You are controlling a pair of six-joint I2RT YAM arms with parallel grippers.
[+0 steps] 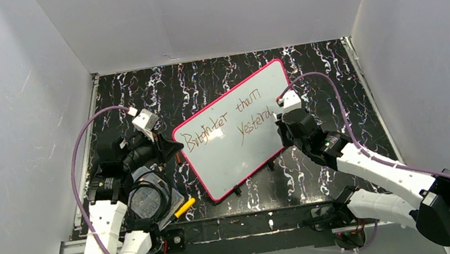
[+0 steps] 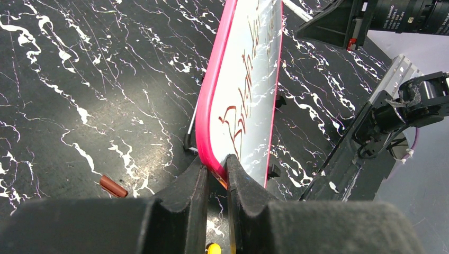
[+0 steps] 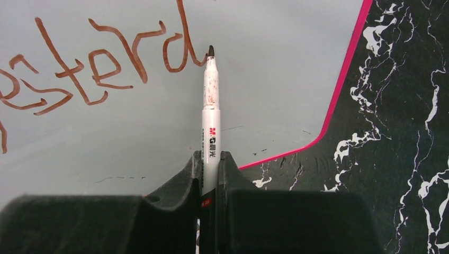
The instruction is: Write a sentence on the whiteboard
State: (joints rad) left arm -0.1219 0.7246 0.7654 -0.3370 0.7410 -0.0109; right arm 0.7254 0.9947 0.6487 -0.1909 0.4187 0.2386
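Observation:
The whiteboard (image 1: 245,147) with its pink-red frame lies tilted on the black marbled table. The sentence (image 1: 227,123) on it reads "Brighter than" and "Yesterd" in reddish-brown marker. My left gripper (image 1: 175,148) is shut on the board's left corner; the left wrist view shows the frame (image 2: 209,106) pinched between my fingers. My right gripper (image 1: 282,119) is shut on a white marker (image 3: 210,121). The marker's tip (image 3: 211,51) touches the board just right of the "d" of "Yesterd" (image 3: 177,47).
A brown marker cap (image 2: 113,186) lies on the table left of the board. A yellow-tipped object (image 1: 185,207) and a round black item (image 1: 146,201) sit near the left arm's base. White walls enclose the table.

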